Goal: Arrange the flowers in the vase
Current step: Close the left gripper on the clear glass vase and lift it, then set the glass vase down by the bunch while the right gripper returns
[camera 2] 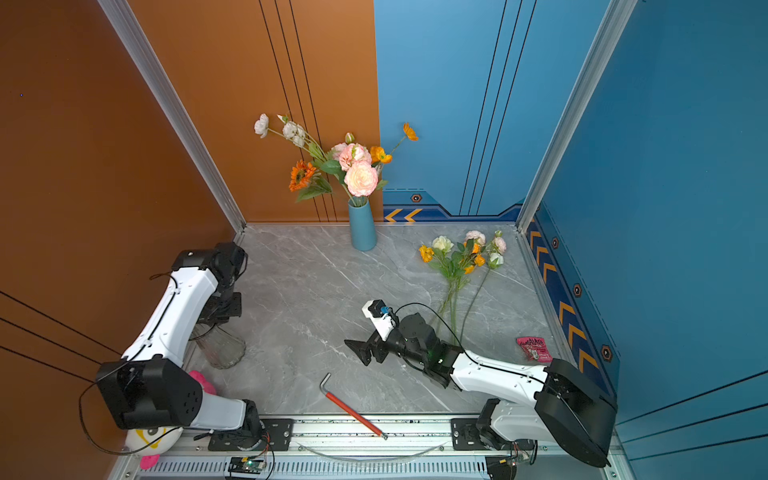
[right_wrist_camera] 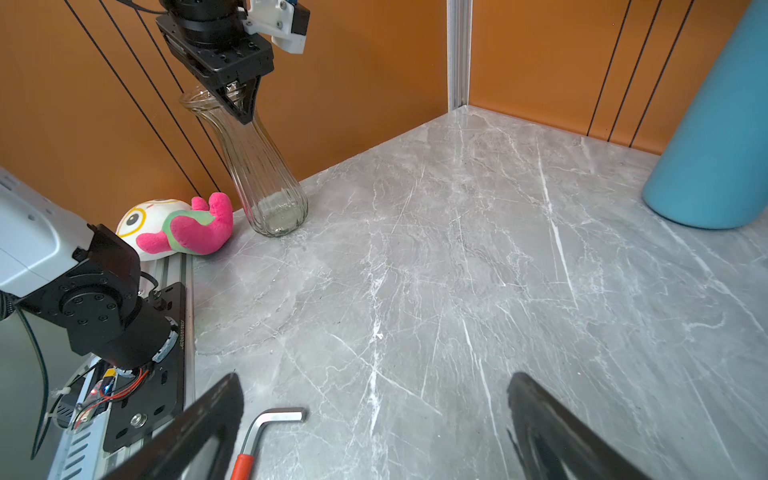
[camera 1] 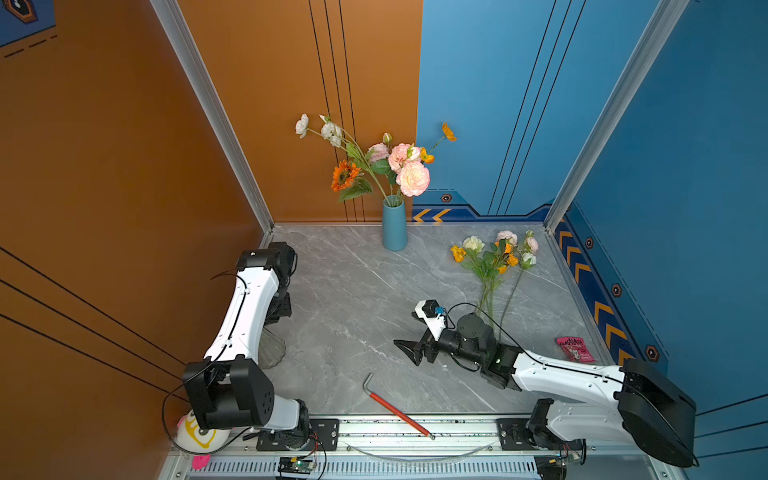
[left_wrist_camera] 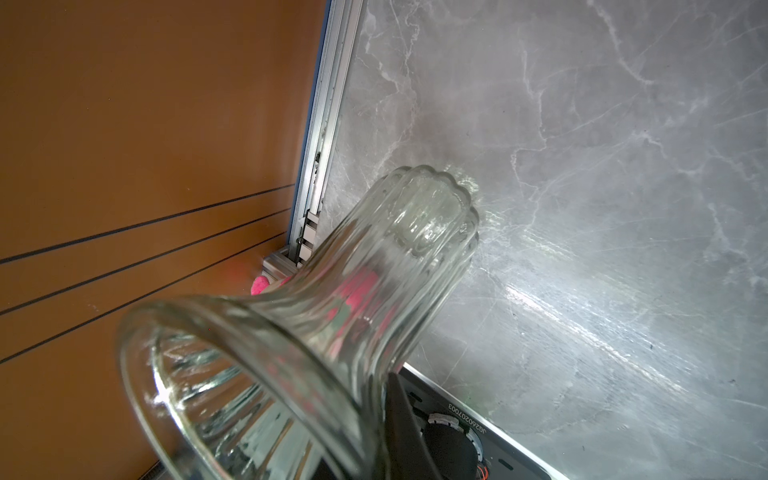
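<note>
A clear ribbed glass vase stands leaning at the table's left edge, also seen in a top view. My left gripper is shut on its rim; in the left wrist view the vase fills the frame beside one dark finger. A blue vase at the back holds several flowers. More flowers lie loose on the table at the right. My right gripper hovers open and empty over the table's middle, with its jaws wide apart.
A red-handled hex key lies near the front edge, close under the right gripper's finger. A white and pink plush toy sits off the table's left front corner. A pink packet lies at the right. Walls enclose three sides.
</note>
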You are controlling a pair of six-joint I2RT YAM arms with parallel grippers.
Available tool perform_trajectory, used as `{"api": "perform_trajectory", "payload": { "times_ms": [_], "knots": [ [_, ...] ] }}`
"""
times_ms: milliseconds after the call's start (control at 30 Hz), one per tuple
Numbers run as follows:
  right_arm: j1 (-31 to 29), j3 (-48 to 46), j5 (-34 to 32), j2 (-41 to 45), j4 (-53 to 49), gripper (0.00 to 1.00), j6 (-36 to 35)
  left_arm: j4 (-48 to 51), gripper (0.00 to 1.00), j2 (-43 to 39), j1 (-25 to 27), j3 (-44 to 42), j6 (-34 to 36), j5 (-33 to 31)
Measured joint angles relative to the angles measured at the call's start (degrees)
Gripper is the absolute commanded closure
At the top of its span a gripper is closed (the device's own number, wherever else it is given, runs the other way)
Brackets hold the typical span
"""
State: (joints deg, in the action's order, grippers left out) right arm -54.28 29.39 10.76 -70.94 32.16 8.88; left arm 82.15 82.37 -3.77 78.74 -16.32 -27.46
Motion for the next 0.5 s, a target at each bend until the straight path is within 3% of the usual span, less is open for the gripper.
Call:
{"api": "perform_trajectory", "payload": {
  "times_ms": [267,500],
  "knots": [
    [1.4,-0.2,0.0,0.1,0.0,0.00,0.2,0.3,1.00,-0.1,4.0,3.3,1.8,-0.1],
    [6.4,-2.7,0.1,3.6,0.0,0.00,1.6,0.5,1.00,0.9,16.1,16.4,3.5,-2.5]
  ]
}}
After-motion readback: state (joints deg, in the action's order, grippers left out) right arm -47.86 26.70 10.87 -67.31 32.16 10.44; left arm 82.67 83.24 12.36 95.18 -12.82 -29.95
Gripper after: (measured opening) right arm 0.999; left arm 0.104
